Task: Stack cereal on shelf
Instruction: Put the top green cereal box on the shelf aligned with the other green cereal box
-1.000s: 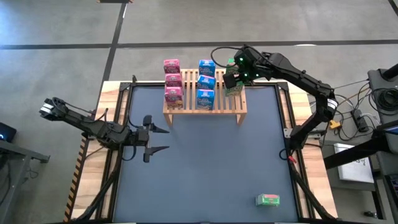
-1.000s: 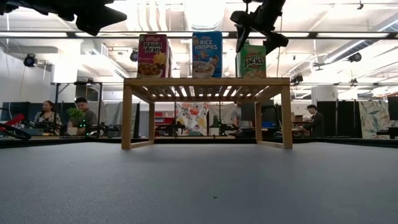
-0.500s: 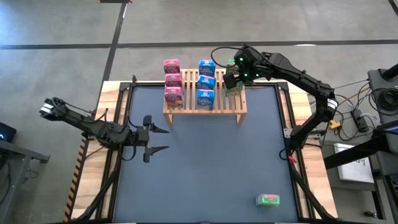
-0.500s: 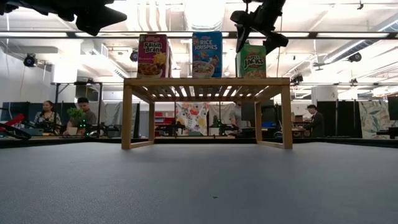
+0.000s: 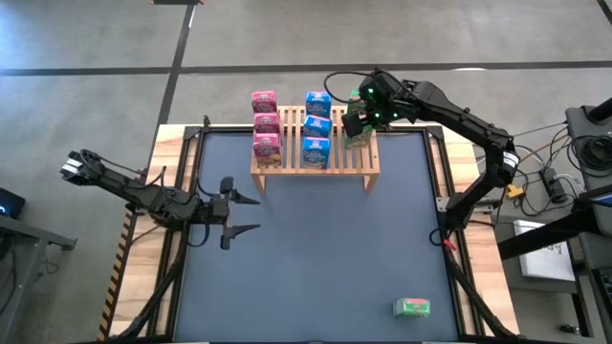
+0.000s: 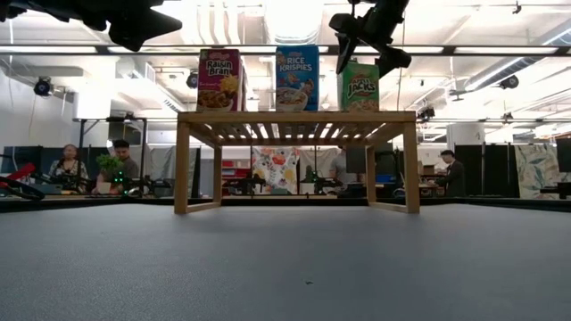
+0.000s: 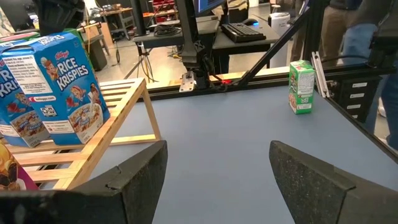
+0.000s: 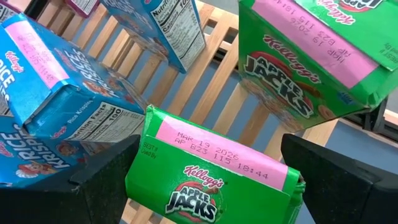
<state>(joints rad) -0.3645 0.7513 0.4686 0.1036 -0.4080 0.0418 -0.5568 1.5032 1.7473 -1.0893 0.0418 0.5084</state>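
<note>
While right hand [image 5: 358,122], fingers spread, hovers at 2nd green box [image 8: 214,179] on shelf [image 5: 339,158], left hand [image 5: 232,210] waits, open; next: last green box [image 5: 413,307] on worktop [image 5: 325,258].

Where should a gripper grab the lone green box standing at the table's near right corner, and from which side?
The green box stands upright on the table, its top's long axis left-right in the high view, clear of everything else. Likely best: come straight down and close across its short width, pinching the two long side edges near mid-length. The right gripper is at the shelf; the left gripper hovers open.
</note>
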